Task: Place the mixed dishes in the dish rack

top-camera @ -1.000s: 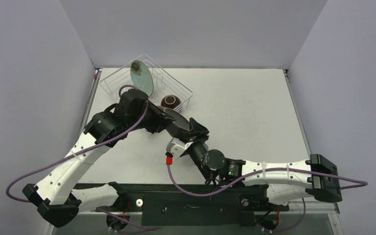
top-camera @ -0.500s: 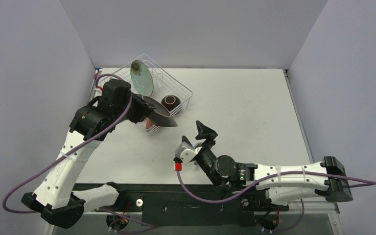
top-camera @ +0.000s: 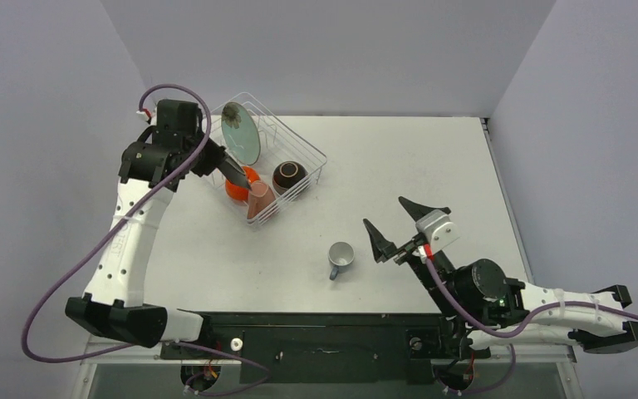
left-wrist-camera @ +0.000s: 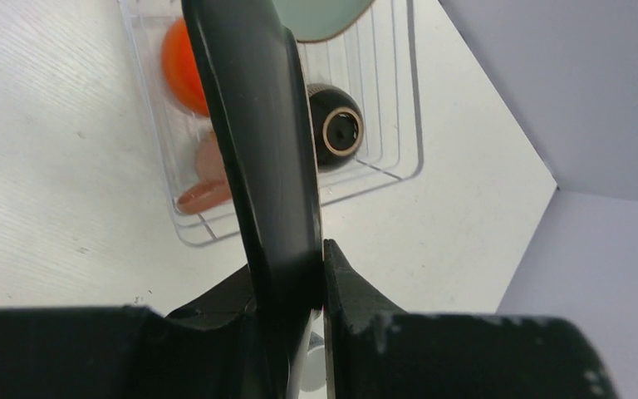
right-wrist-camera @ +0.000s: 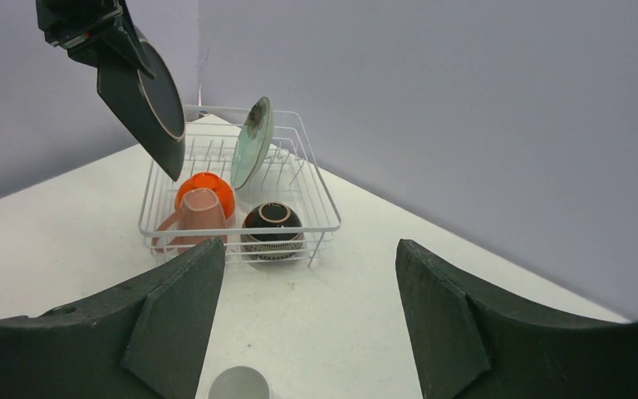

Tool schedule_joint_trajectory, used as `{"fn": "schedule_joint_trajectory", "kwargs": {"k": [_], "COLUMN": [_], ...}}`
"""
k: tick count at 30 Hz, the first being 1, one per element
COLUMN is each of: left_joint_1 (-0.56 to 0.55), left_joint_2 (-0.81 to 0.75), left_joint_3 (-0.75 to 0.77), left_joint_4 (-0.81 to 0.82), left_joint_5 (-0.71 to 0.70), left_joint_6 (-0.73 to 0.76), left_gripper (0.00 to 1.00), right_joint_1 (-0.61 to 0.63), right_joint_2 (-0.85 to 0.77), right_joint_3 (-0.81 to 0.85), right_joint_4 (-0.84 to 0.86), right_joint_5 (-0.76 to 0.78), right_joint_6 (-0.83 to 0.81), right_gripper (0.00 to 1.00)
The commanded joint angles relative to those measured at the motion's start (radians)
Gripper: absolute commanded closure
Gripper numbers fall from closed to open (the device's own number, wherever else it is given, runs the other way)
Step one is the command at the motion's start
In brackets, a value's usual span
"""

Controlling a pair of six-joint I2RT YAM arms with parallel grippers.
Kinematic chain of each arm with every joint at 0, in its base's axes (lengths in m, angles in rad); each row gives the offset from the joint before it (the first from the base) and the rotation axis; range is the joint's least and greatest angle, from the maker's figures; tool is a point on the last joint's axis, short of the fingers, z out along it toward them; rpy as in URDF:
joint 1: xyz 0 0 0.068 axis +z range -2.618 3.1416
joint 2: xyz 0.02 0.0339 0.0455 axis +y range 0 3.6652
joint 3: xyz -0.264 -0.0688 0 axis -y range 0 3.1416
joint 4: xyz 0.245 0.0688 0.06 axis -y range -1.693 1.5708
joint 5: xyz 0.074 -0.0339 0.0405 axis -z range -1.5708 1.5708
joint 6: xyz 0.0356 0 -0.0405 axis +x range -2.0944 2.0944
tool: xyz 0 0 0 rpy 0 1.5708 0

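My left gripper [left-wrist-camera: 287, 278] is clamped tight on the rim of the dark-teal plate [right-wrist-camera: 145, 96], holding it edge-on and tilted above the dish rack [right-wrist-camera: 326, 218]. The rack holds the round plate [top-camera: 241, 133], orange-red bowl [top-camera: 238, 186], brown bowl [top-camera: 289, 174] and pink mug [top-camera: 259, 204]. My right gripper [top-camera: 383, 211] is spread wide and empty, the grey-blue mug [top-camera: 341, 256] upright on the table [top-camera: 432, 166] just beside it.

A white table [top-camera: 415, 166] is seen bearing two things directly. The dish rack [top-camera: 309, 150] of white wire is set below the left gripper [top-camera: 220, 162]. A grey-blue mug [top-camera: 341, 257] is stood upright near the right gripper [top-camera: 384, 211], well apart from the rack.
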Motion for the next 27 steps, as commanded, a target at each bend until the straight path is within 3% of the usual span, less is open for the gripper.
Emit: {"fn": "schedule_joint_trajectory", "kwargs": {"k": [1, 9, 16, 22, 27], "left_joint_1": [0.098, 0.159, 0.170, 0.171, 0.170], "left_joint_2": [0.066, 0.242, 0.375, 0.519, 0.555], "left_joint_3": [0.110, 0.192, 0.298, 0.478, 0.469], "left_joint_4": [0.184, 0.253, 0.260, 0.185, 0.211], "left_joint_5": [0.088, 0.122, 0.104, 0.100, 0.078], "left_joint_6": [0.131, 0.186, 0.180, 0.197, 0.181], "left_gripper": [1.00, 1.00, 1.00, 1.00, 1.00], "right_joint_1": [0.005, 0.005, 0.005, 0.005, 0.005], "right_joint_2": [-0.067, -0.159, -0.166, -0.159, -0.159], "right_joint_3": [0.001, -0.018, -0.015, 0.001, -0.003], "right_joint_4": [-0.152, -0.324, -0.351, -0.366, -0.361], "right_joint_5": [0.082, 0.165, 0.203, 0.231, 0.246], "right_joint_6": [0.139, 0.277, 0.299, 0.297, 0.300], "right_gripper": [0.30, 0.30, 0.30, 0.31, 0.30]}}
